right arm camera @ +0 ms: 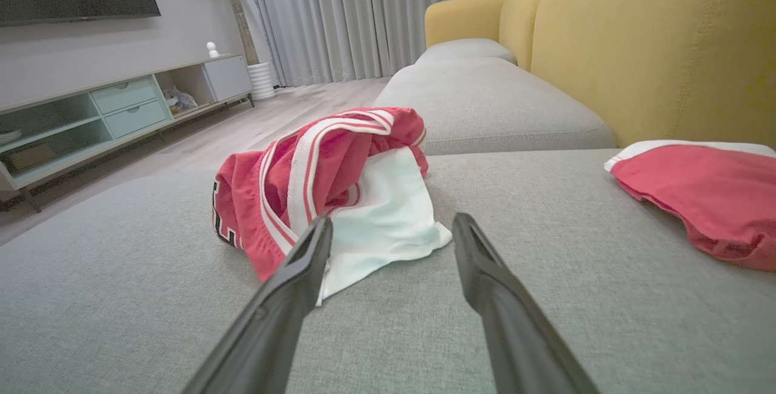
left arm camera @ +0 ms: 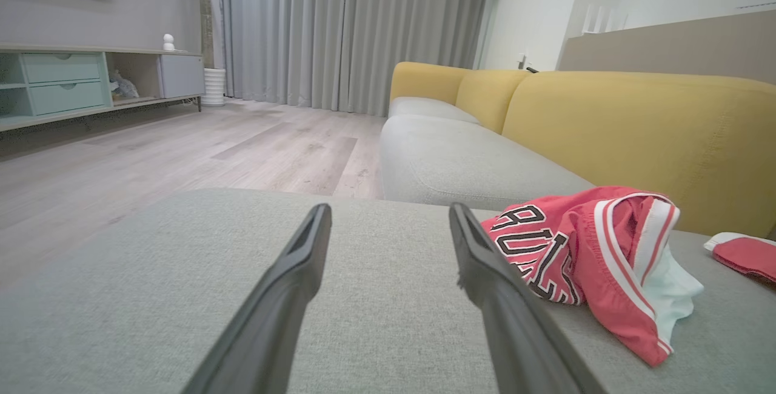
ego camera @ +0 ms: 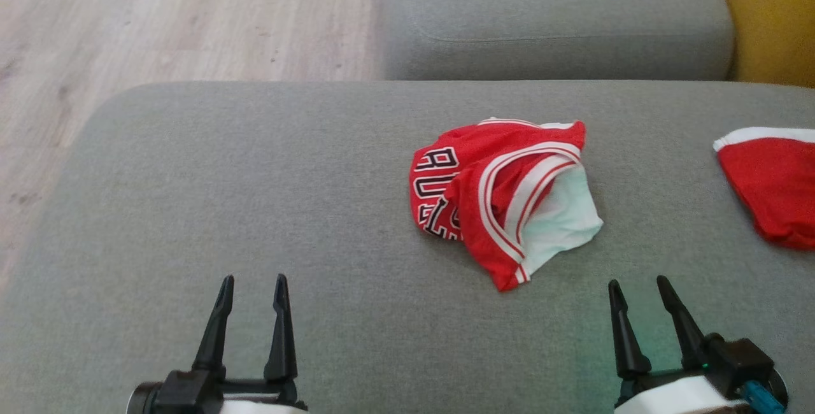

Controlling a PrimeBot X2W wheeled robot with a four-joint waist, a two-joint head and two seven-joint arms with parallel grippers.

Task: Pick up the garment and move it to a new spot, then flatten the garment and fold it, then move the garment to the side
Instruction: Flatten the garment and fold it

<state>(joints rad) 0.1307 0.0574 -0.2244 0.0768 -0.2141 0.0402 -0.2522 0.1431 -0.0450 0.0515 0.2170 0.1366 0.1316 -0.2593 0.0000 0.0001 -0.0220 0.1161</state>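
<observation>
A: Largest first. What's underfoot?
B: Grey sofa cushion (ego camera: 255,210), filling the lower two thirds of the head view. Pale wooden floor (ego camera: 159,19) upper left. Second grey seat (ego camera: 554,13) top centre, yellow backrest (ego camera: 773,13) in the upper right corner.
A: The garment?
B: Garment (ego camera: 490,185) lies just right of centre on the cushion, crumpled. Red mesh, white-striped trim, black-and-white lettering on its left side, pale lining spilling out lower right.
A: Anything else on the cushion?
B: Another red piece (ego camera: 773,191) with a white band, at the right edge, well apart from the garment.
A: Grippers?
B: Left gripper (ego camera: 254,278) lower left, right gripper (ego camera: 637,280) lower right. Both above the cushion, fingers pointing up the frame. Jaws on each spread apart, grasping nothing, clear of the garment.
</observation>
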